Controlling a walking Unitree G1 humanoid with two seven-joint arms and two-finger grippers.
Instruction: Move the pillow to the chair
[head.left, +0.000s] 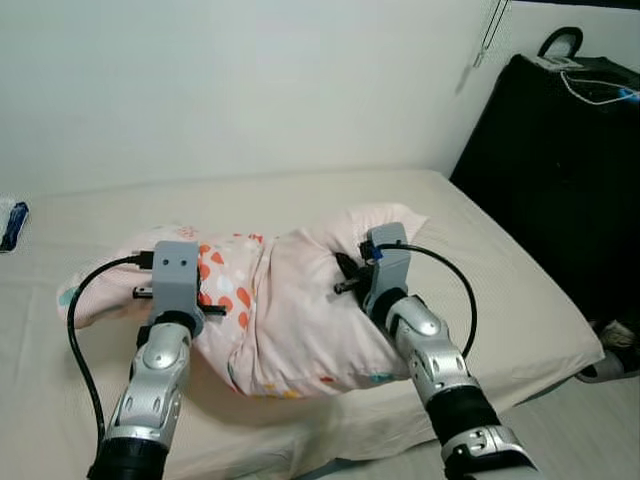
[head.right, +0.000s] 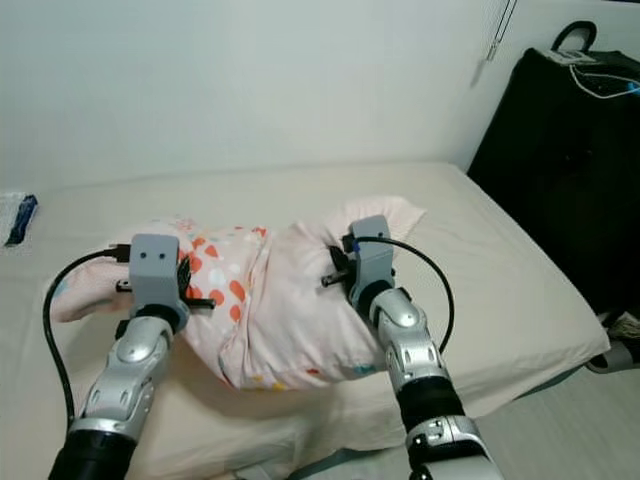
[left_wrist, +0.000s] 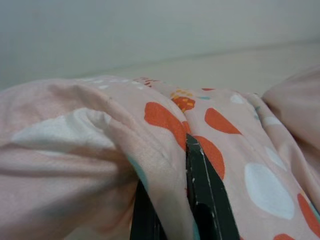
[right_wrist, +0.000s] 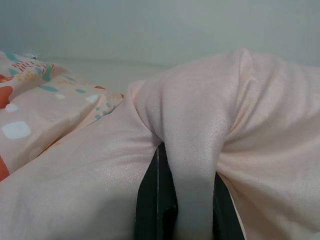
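Pillow (head.left: 290, 310) is held mid-frame above the bed (head.left: 500, 270), left gripper (left_wrist: 170, 200) on its left end, right gripper (right_wrist: 187, 200) on its right. Suitcase (head.left: 560, 170) upper right.

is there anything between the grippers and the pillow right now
Nothing visible. Both grippers are already pinching folds of the pillow above the bed: the left gripper at its patterned end, the right gripper at its plain pink end. No chair is in view, so the way there cannot be judged.

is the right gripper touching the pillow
Touching. The right wrist view shows the right gripper with a fold of the pink pillow pinched between its fingers.
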